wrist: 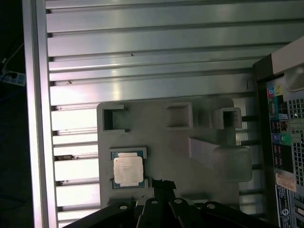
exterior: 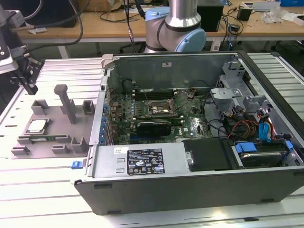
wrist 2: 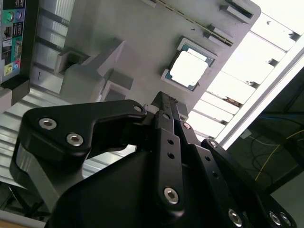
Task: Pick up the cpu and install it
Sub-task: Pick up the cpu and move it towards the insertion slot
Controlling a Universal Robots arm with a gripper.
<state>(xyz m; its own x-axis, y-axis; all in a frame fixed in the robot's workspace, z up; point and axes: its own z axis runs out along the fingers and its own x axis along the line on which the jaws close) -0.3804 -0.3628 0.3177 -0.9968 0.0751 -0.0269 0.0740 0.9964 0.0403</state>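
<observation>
Fingers [wrist 2: 167, 128] press together, empty, above the cpu [wrist 2: 189, 70], which lies in a recess of the gray fixture plate [exterior: 53, 122] by the counter's [exterior: 38, 190] edge at the exterior view's left. The exterior view adds the open computer case [exterior: 190, 190] with its socket [exterior: 160, 107].

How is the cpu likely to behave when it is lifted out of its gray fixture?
The cpu is a thin flat square, so probably stiff and light, with no tendency to roll. Its shiny metal top looks smooth, so it may be slippery. Seated in the gray fixture, its edges may be hard to reach.
</observation>
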